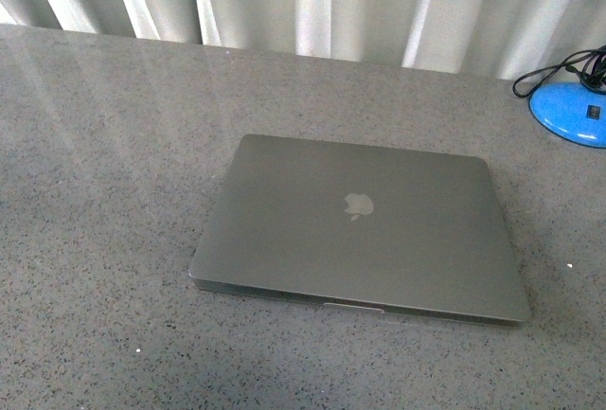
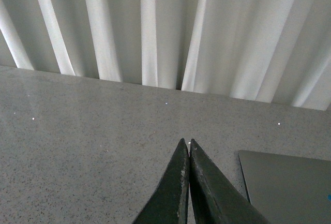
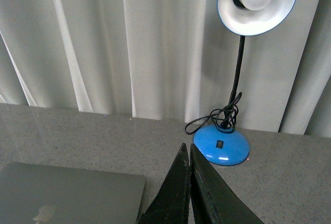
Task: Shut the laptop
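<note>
The laptop (image 1: 360, 228) lies flat on the grey speckled table with its lid down, the pale apple logo facing up. Neither arm shows in the front view. In the left wrist view my left gripper (image 2: 187, 142) is shut and empty above bare table, with a corner of the laptop (image 2: 289, 188) beside it. In the right wrist view my right gripper (image 3: 187, 146) is shut and empty, with the laptop lid (image 3: 67, 193) to one side and clear of the fingers.
A blue desk lamp (image 3: 221, 145) with a black cord stands at the table's back right; its base shows in the front view (image 1: 570, 110). White pleated curtains (image 1: 303, 3) hang behind the table's far edge.
</note>
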